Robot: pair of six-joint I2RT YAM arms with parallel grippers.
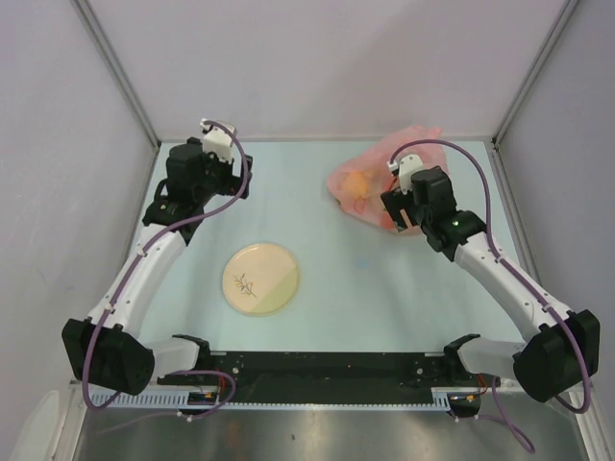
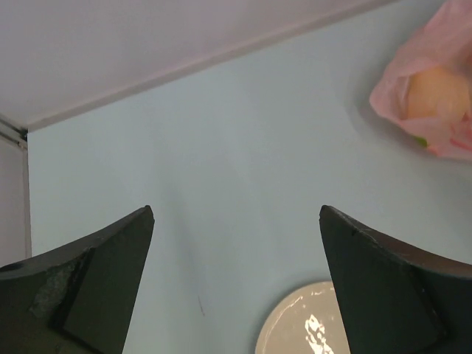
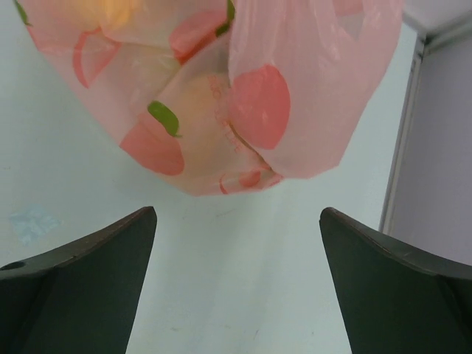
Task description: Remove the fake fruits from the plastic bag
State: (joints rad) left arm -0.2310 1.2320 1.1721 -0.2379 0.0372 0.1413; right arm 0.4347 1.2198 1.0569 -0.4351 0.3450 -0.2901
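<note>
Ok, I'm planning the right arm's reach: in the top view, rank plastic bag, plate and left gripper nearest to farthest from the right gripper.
1. plastic bag, directly at the right gripper, at the back right.
2. plate, nearer the front, left of centre.
3. left gripper, over the back left.

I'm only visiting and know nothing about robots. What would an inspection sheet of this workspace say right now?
Surface: pale table, flat.
Job's things: pink bag at the far right; fruits show through it, none out yet.
Clutter: cream plate near the middle, nothing on it.
Grippers: left gripper open over bare table; right gripper open, just short of the bag, holding nothing.
Cables: a purple cable loops along each arm; no snag seen.
Surroundings: white walls, metal posts at the corners.
</note>
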